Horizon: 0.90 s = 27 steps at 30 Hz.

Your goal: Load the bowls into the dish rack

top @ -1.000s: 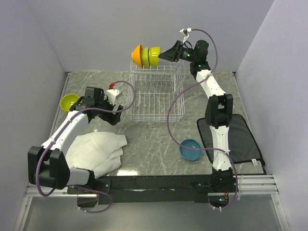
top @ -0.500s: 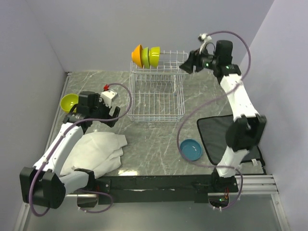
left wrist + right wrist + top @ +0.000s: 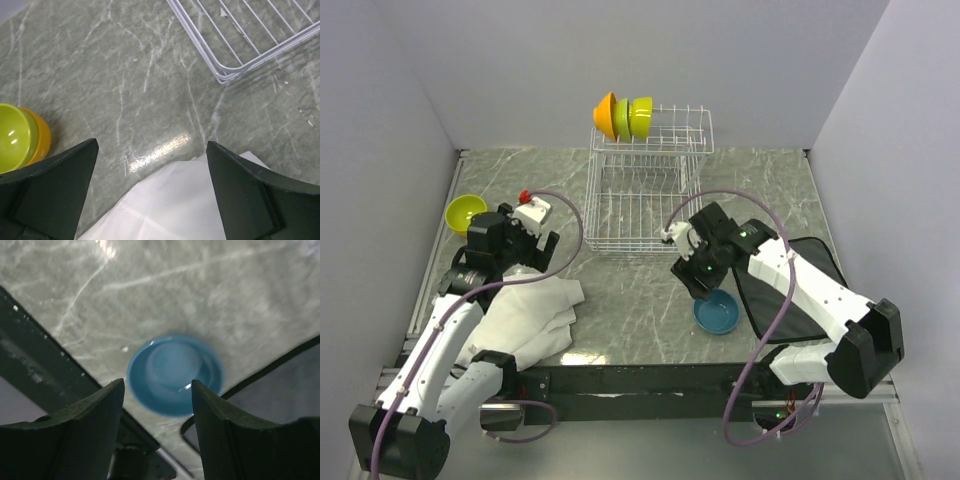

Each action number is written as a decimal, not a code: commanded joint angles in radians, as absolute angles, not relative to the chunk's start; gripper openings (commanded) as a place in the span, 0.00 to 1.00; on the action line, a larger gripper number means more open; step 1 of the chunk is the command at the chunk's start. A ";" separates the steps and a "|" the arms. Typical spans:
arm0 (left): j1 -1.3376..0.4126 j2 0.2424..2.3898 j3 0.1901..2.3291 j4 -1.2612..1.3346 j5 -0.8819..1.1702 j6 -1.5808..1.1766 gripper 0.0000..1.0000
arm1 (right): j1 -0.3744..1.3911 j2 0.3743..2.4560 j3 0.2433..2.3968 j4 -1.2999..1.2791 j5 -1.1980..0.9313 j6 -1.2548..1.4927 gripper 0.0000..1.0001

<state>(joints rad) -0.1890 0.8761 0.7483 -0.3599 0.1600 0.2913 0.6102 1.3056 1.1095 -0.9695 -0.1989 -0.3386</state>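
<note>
The white wire dish rack stands at the back middle; an orange bowl and two lime bowls sit on edge in its raised tier. A blue bowl lies near the front edge, blurred in the right wrist view. My right gripper is open and empty, just above and left of it. A lime bowl nested in an orange one sits at the far left. My left gripper is open and empty over the cloth's edge, right of that bowl.
A white cloth lies at the front left, also in the left wrist view. A black mat lies at the right under the right arm. The rack's near corner shows in the left wrist view. Walls close in both sides.
My right arm swung down from the rack's raised tier to just above the blue bowl, gripper open. My left arm drew back slightly toward the front.
</note>
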 commanded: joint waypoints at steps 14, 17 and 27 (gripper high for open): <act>-0.126 0.750 0.713 -0.347 0.091 0.357 0.97 | 0.650 1.488 1.143 -1.000 -0.279 0.069 0.72; -0.114 0.739 0.706 -0.347 0.097 0.350 0.97 | 0.647 1.523 1.138 -1.006 -0.276 0.120 0.72; -0.075 0.735 0.693 -0.344 0.118 0.316 0.97 | 0.650 1.543 1.037 -0.983 -0.244 0.204 0.61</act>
